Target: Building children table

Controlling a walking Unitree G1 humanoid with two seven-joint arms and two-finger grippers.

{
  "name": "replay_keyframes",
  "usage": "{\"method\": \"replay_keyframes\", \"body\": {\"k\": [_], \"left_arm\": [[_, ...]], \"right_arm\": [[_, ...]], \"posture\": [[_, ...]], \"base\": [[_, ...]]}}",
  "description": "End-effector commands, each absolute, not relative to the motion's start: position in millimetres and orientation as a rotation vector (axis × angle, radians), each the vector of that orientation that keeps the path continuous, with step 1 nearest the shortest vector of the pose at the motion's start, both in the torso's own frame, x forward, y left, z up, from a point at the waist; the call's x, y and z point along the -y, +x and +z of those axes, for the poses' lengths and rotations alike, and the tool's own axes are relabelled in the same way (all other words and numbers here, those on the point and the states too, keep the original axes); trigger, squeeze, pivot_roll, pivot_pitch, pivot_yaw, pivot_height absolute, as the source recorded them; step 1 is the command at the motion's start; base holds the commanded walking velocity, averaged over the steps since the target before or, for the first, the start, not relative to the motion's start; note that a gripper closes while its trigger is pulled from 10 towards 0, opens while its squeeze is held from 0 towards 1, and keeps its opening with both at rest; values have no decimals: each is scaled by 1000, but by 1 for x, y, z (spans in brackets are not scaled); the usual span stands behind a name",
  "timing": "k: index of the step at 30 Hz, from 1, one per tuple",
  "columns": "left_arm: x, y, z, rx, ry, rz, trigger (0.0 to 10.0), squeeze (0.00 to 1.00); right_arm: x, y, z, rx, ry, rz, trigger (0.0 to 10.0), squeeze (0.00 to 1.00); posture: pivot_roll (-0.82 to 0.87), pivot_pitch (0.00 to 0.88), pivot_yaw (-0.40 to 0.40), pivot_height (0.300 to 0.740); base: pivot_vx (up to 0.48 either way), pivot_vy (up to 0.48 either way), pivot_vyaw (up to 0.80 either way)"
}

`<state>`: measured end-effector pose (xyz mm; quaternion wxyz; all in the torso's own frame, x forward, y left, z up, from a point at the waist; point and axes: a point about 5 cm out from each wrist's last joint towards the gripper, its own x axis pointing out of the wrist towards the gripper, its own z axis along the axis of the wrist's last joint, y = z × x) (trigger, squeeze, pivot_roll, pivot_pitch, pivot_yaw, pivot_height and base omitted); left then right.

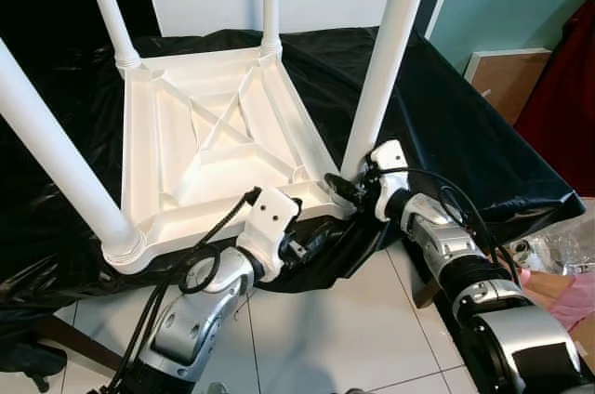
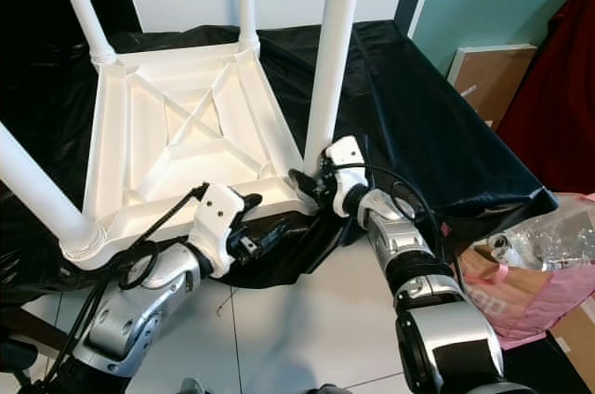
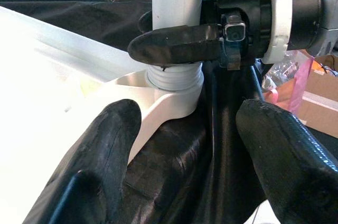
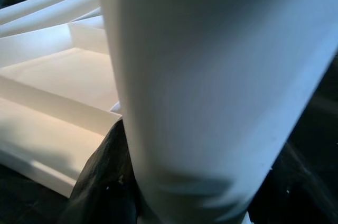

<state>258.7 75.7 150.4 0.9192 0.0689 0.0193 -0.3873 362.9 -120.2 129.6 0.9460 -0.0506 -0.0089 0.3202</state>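
Observation:
A white children's table (image 1: 223, 134) lies upside down on a black sheet, its legs pointing up. My right gripper (image 1: 349, 185) is shut on the base of the near-right leg (image 1: 386, 69), just above its threaded collar (image 3: 174, 78). One right finger (image 3: 174, 44) crosses in front of the leg in the left wrist view. The leg (image 4: 211, 76) looms close in the right wrist view. My left gripper (image 1: 311, 243) is open beside the table's near edge, pointing at that same corner, with nothing between its fingers (image 3: 105, 150).
The black sheet (image 1: 446, 124) drapes over a low platform and hangs short of the white tiled floor (image 1: 325, 329). A cardboard box (image 1: 507, 78) leans at the right wall. A pink plastic bag (image 2: 539, 273) lies on the floor near my right arm.

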Motion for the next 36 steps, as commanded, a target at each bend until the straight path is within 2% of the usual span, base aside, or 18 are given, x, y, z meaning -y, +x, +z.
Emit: {"method": "replay_keyframes", "body": {"k": [1, 3, 6, 15, 18, 21, 36], "left_arm": [[-76, 257, 149, -42, 143, -811, 10000, 0], [-76, 257, 149, -42, 143, -811, 10000, 0], [-74, 256, 149, -45, 140, -821, 10000, 0], [-72, 257, 149, -44, 137, -832, 10000, 0], [-72, 256, 149, -44, 131, -832, 10000, 0], [-70, 256, 148, -46, 130, -836, 10000, 0], [-69, 256, 146, -46, 144, -841, 10000, 0]], "right_arm": [[123, 357, 107, -79, -103, 580, 10000, 0], [123, 357, 107, -79, -103, 580, 10000, 0], [120, 355, 103, -87, -54, 406, 10000, 0], [111, 345, 92, -105, 0, 187, 10000, 0], [109, 339, 89, -103, 35, 43, 10000, 0], [101, 338, 92, -91, 24, 75, 10000, 0], [93, 337, 101, -65, 32, 100, 10000, 0]], "posture": [[31, 83, -68, 740], [31, 83, -68, 740], [19, 84, -62, 740], [10, 85, -59, 740], [13, 83, -63, 740], [10, 76, -63, 740], [22, 55, -66, 740]], "base": [[0, 0, 0], [0, 0, 0], [0, 0, 0], [0, 0, 0], [0, 0, 0], [0, 0, 0], [0, 0, 0]]}}
